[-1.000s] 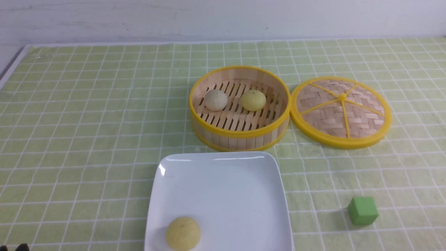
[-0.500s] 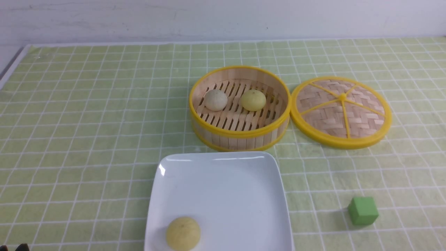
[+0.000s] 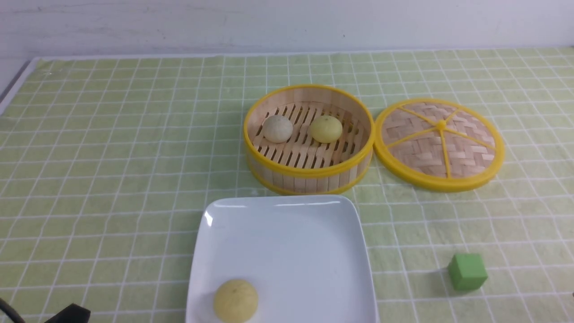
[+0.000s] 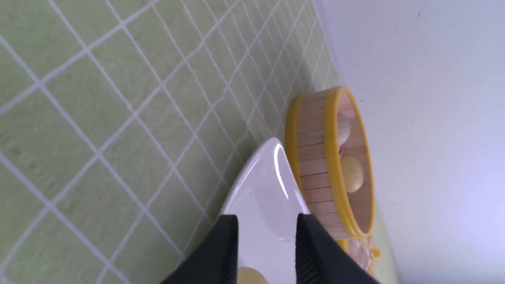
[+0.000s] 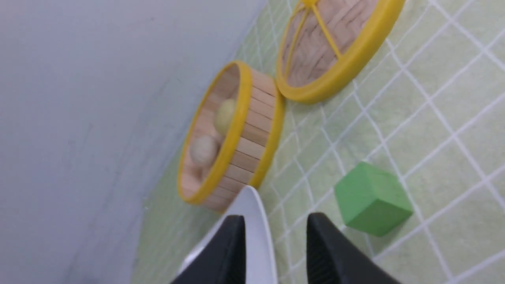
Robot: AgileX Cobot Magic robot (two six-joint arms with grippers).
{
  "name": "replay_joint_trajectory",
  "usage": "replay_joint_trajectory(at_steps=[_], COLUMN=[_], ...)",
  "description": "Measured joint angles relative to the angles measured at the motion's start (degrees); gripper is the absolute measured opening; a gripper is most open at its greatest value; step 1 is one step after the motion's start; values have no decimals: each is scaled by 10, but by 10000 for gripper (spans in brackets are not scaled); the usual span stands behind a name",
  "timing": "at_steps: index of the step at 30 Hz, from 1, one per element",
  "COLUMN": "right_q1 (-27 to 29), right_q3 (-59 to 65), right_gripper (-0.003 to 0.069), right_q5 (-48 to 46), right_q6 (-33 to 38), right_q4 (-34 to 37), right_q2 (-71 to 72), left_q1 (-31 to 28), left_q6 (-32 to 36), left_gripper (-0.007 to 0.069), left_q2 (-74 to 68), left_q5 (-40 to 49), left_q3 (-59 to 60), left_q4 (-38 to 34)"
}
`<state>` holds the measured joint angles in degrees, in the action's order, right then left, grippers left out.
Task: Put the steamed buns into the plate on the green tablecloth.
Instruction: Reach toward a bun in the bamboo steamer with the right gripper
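One pale yellow steamed bun [image 3: 235, 300] lies on the white square plate [image 3: 291, 242], near its front left corner, on the green tablecloth [image 3: 112, 179]. An off-white bun [image 3: 277, 128] and a second yellow bun [image 3: 326, 128] sit side by side in the bamboo steamer basket [image 3: 309, 172] behind the plate. My left gripper [image 4: 267, 221] is open and empty, low over the cloth left of the plate [image 4: 268, 177]. My right gripper [image 5: 276, 221] is also open and empty, to the plate's right near the green cube [image 5: 371, 199]. In the front view only a black part of my left arm [image 3: 67, 314] shows.
The round woven lid [image 3: 439, 143] lies flat, touching the basket's right side. A green cube [image 3: 467, 271] stands on the cloth right of the plate. A white wall runs behind the table's far edge.
A black part of my left arm has come further into the front view's bottom left corner. The buns, plate, basket and cube have not moved.
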<state>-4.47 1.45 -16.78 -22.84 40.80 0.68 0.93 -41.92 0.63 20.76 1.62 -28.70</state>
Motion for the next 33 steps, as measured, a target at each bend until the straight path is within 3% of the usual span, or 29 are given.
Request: replay_joint_trajectory(at_steps=[4,8,9,10,12,14,18,20,21,25,29,33], right_q1=[0,0,0,0,0,0,0,0,0,-38,-90,-130], right_q3=[-5,-64,-118,-124,-201,-250,-306,-322,-327,-402,-498,-632], right_gripper=[230,158,98,82,4,-8,-2,-1,0,1,3,14], right_q5=[40,36,17,10,-43,-106,-230,-276,-284,-323,-322,-322], right_q6=[2,60,111,117,173,189,154,145,147,275,380,442], right_q4=[18,8,-13,-20,-69,-127,-237,-256,-255,-146,-54,-33], right_q2=[0,0,-15,-18,-74,-139,-318,-421,-441,-632,-760,-891], left_q1=[0,0,0,0,0,0,0,0,0,0,0,0], left_q6=[-8,70,130,136,199,231,290,335,344,435,458,461], left_gripper=[241,221,185,174,91,27,2,2,2,2,2,7], left_q2=[0,0,-3,-4,-51,-121,-271,-341,-347,-452,-483,-494], left_q5=[-43,-20,2,10,76,165,322,367,370,392,381,366], left_q3=[-4,-69,-122,-129,-197,-241,-292,-313,-317,-362,-373,-373], left_q4=[-35,-41,-36,-35,-12,13,47,53,53,42,33,33])
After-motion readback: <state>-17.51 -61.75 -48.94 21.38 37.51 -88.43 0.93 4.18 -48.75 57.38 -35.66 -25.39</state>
